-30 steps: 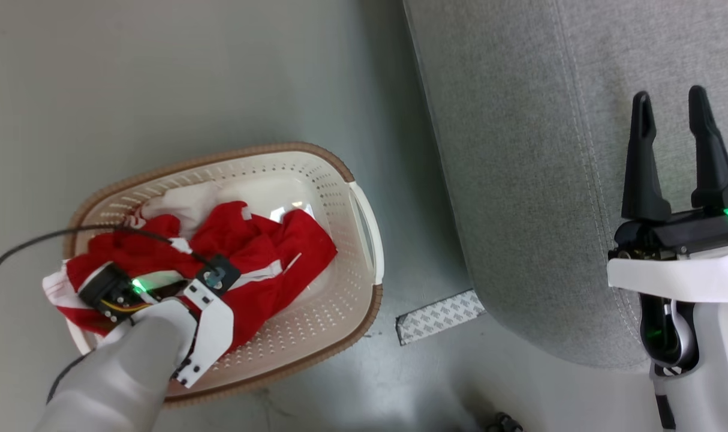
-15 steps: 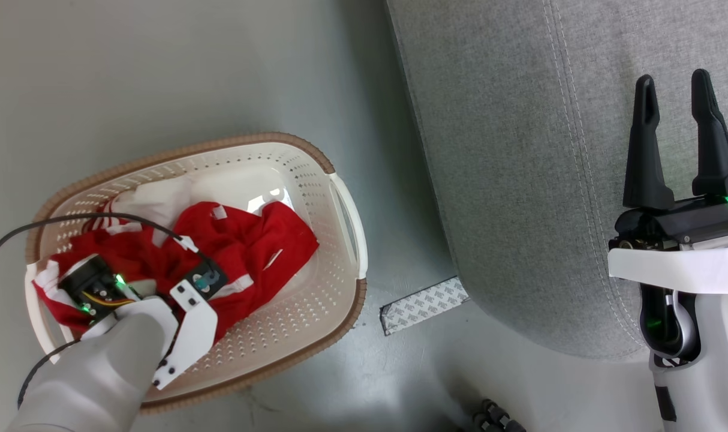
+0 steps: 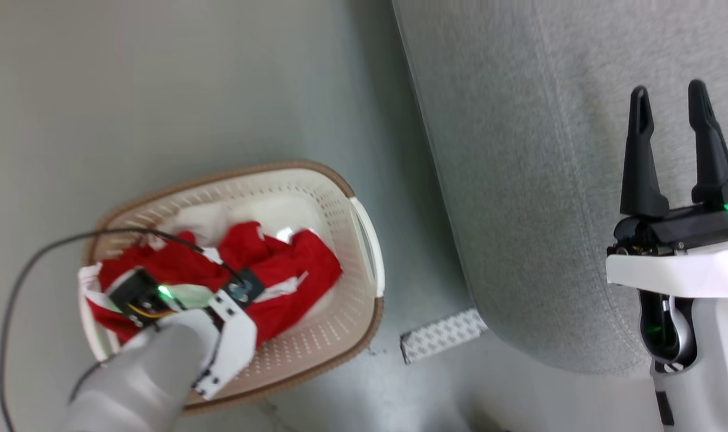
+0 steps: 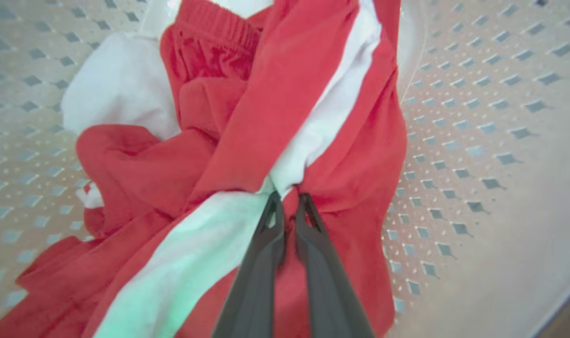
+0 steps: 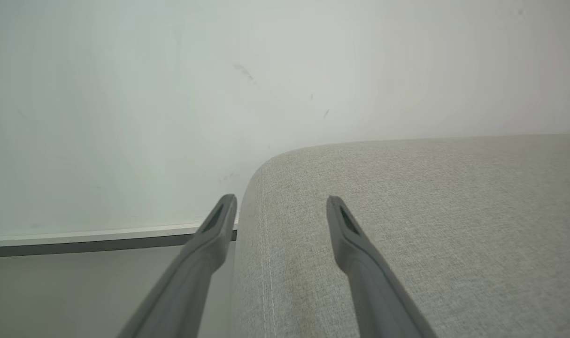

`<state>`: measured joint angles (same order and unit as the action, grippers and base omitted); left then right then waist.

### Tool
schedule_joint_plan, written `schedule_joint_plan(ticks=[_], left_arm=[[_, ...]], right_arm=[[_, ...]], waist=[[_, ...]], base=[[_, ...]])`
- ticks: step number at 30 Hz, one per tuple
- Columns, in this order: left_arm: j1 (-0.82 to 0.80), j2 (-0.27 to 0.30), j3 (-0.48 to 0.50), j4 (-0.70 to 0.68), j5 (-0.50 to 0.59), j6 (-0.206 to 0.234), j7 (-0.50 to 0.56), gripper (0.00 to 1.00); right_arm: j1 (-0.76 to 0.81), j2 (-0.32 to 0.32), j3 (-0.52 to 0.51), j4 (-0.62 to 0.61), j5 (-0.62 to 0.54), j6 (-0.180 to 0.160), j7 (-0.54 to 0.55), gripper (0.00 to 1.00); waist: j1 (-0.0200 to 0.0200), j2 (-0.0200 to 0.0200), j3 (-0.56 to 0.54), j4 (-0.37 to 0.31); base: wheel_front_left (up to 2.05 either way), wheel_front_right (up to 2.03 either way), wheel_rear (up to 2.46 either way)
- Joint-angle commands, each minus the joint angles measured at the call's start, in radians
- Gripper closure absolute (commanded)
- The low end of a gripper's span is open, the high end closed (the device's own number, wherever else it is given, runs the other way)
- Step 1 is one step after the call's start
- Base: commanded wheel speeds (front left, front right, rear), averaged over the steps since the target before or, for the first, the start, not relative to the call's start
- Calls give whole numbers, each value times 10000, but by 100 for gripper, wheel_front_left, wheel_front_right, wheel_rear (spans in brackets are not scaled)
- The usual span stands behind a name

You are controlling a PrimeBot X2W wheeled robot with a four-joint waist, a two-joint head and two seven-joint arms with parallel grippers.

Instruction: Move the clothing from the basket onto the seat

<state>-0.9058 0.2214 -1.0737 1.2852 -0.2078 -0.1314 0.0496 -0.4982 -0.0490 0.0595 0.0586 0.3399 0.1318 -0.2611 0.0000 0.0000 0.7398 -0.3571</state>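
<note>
The clothing (image 3: 292,264), red fabric with white stripes, lies crumpled in the cream basket (image 3: 340,333) on the floor at the lower left of the head view. My left arm reaches down into the basket. In the left wrist view my left gripper (image 4: 288,196) is shut, pinching a fold of the clothing (image 4: 285,117) where a white stripe meets red, with the holed basket wall (image 4: 477,141) behind. My right gripper (image 3: 668,90) hangs open and empty over the light grey seat (image 3: 520,180). In the right wrist view the right gripper (image 5: 281,201) straddles the seat's (image 5: 430,211) rounded edge.
A patterned grey strip (image 3: 442,333) lies on the floor between basket and seat. A black cable (image 3: 34,264) loops from my left wrist past the basket's left side. A pale wall and baseboard (image 5: 78,239) stand beyond the seat.
My left gripper has shut on the clothing, bunching the fabric. The head camera has shifted, so the whole picture moved. My right gripper stays open over the seat.
</note>
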Motion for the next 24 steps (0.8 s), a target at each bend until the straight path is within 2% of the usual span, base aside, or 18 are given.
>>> schedule_joint_plan(ticks=[1,6,12,18,24], left_arm=[[182,-74,14,-11,-137,13,-102,100],[650,-591,203,-70,-722,13,-658,100],[1418,-1070,228,-248,-1374,13,-1495,100],[2097,-1334,316,-535,-2179,13,-2392,100],[2387,-1363,525,-926,-2798,13,-2980,100]], right_arm=[[174,-2,-50,49,-147,-21,-29,0],[434,-8,-145,296,-427,-21,-29,0],[923,-322,-150,618,-590,-21,-29,0],[1510,-641,-53,953,-477,-21,-29,0],[1914,-840,170,1088,-183,-21,-30,0]], waist=[[0,0,-595,330],[0,0,-1793,822],[0,0,-3402,1412],[0,0,-4832,1953],[0,0,-5865,2363]], base=[[0,0,0],[0,0,0],[0,0,0],[0,0,0],[0,0,0]])
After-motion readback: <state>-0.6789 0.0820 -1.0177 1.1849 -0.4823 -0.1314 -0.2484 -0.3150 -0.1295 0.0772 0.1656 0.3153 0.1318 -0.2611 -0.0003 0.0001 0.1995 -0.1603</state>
